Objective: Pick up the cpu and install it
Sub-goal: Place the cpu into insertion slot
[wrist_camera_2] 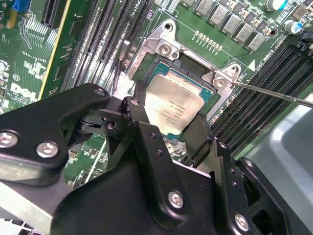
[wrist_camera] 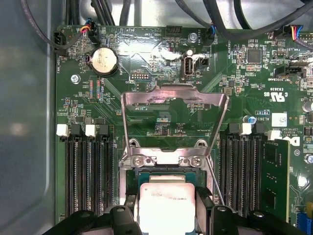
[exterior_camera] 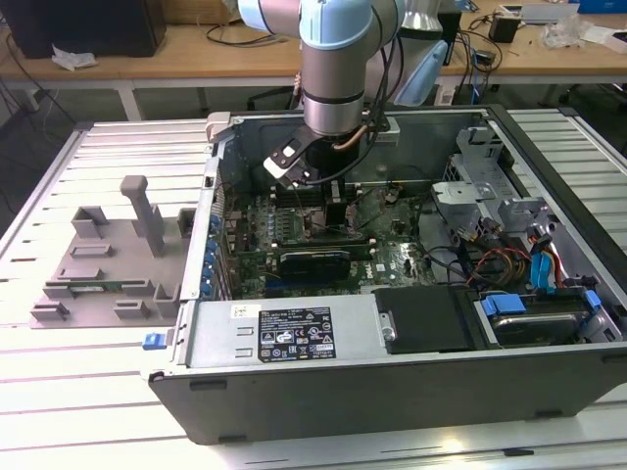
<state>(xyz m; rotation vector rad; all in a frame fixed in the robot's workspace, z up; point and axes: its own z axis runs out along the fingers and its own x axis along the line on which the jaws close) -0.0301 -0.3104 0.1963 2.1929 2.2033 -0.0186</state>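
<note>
The cpu (wrist_camera_2: 173, 105), a small square chip with a silvery top, lies level within the dark metal-framed socket (wrist_camera_2: 166, 49) on the green motherboard. My gripper (wrist_camera_2: 165, 125) reaches down into the open computer case (exterior_camera: 392, 382), and its two black fingers (wrist_camera_2: 134, 115) press against opposite edges of the chip. In the first wrist view the cpu (wrist_camera: 166, 205) sits between the same fingers (wrist_camera: 128, 203), just below the socket's hinge screws. The socket's load plate (wrist_camera: 173, 117) stands swung open beyond the chip. In the exterior view the gripper (exterior_camera: 333, 213) hangs over the board's middle.
Rows of memory slots (wrist_camera: 88, 176) flank the socket on both sides. A thin metal lever (wrist_camera_2: 274, 93) sticks out beside the socket. A grey fixture tray (exterior_camera: 108, 264) with upright posts lies outside the case at the exterior view's left. Drive cages and cables (exterior_camera: 509, 245) fill the case's right.
</note>
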